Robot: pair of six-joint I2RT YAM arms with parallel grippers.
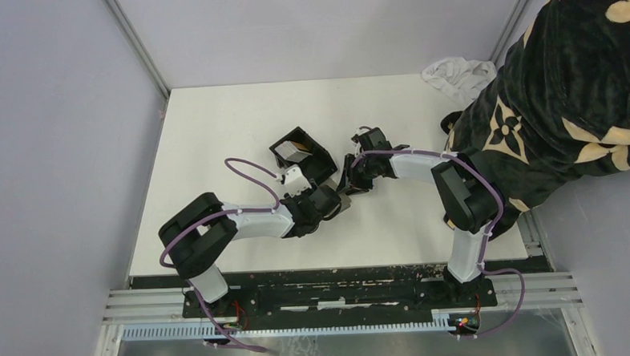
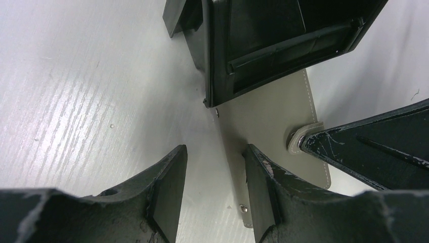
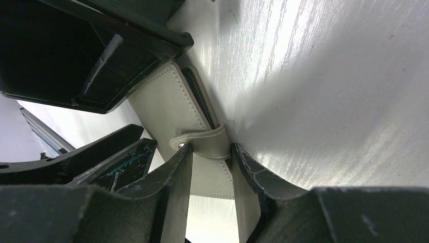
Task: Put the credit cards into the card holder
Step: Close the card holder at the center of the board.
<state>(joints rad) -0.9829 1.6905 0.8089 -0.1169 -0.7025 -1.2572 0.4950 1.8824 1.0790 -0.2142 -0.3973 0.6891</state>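
A black open-top box stands mid-table with a tan-gold card and something whitish leaning inside. It also shows in the left wrist view and the right wrist view. The card holder, a flat grey stitched case with a snap strap, lies on the table, one end under the box. My right gripper is closed on the strap, just right of the box. My left gripper is open at the case's near edge, one finger over the case, the other over bare table.
A person in a black robe with beige flowers leans over the table's right side. A crumpled white cloth lies at the back right corner. Grey walls close the white table at the left and back.
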